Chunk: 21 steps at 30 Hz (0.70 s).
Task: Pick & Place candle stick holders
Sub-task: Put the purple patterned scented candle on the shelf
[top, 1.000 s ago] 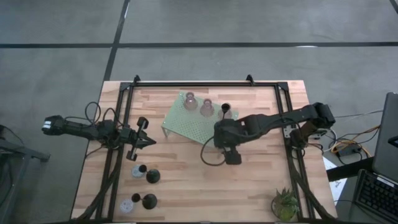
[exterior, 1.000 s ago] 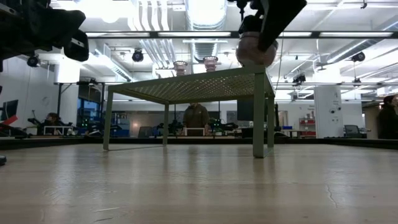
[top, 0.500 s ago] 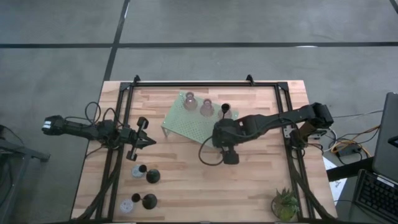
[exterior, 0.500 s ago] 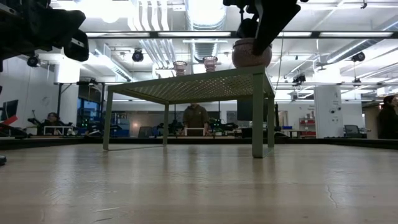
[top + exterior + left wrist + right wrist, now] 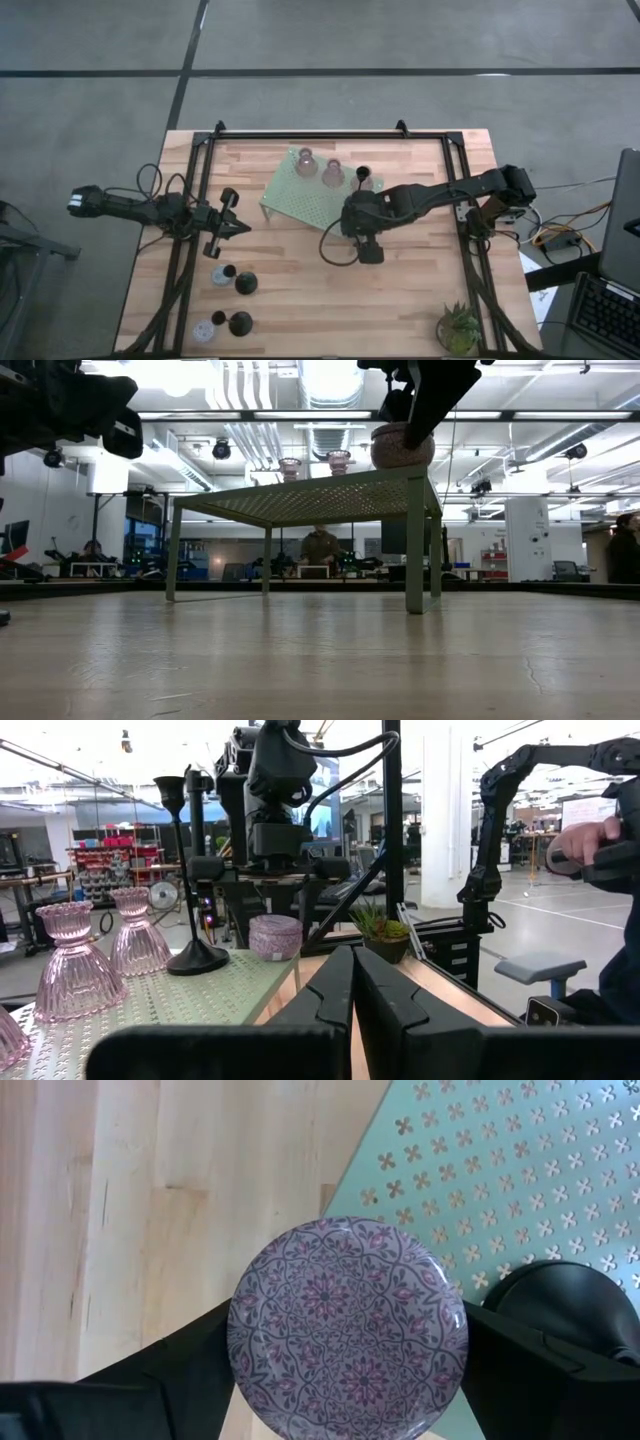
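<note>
**Lavender holder at the stand's corner, release not confirmed**

Currently the right gripper [image 5: 345,1380] hangs over the near right corner of the pale green stand [image 5: 300,195], jaws spread wide, one either side of a squat lavender holder [image 5: 347,1325]. The low view shows this holder at the stand's top edge; probably resting there, though contact is hard to confirm. Already on the stand: three pink glass holders [image 5: 318,167] and one slim black holder [image 5: 362,175] at the far side. Left of the stand, the left gripper [image 5: 238,227] waits, fingers pressed together, empty. Remaining: four holders [image 5: 228,300] sit on the table, well apart from the stand, towards the near left. Judged roughly halfway.
</note>
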Each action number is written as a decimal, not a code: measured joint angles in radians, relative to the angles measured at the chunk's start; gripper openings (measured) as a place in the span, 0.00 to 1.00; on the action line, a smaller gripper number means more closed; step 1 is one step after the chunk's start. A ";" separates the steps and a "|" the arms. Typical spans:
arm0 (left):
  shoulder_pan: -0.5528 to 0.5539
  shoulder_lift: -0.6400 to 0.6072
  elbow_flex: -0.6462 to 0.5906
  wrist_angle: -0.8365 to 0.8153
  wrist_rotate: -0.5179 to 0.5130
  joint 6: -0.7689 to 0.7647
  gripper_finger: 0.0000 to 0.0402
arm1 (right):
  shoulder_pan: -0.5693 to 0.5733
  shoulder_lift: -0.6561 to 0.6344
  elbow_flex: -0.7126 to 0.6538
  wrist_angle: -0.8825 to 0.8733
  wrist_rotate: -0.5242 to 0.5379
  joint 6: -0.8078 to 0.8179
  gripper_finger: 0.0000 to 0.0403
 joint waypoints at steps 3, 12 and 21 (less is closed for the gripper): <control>0.000 0.000 0.000 0.000 0.000 0.000 0.04 | 0.000 0.000 0.000 0.000 0.000 0.003 0.79; 0.000 0.000 0.000 0.000 0.000 0.000 0.04 | 0.000 -0.003 0.000 0.000 0.001 0.003 0.88; 0.000 0.000 0.000 0.000 0.000 0.000 0.04 | 0.000 -0.011 0.000 -0.009 0.060 -0.001 0.89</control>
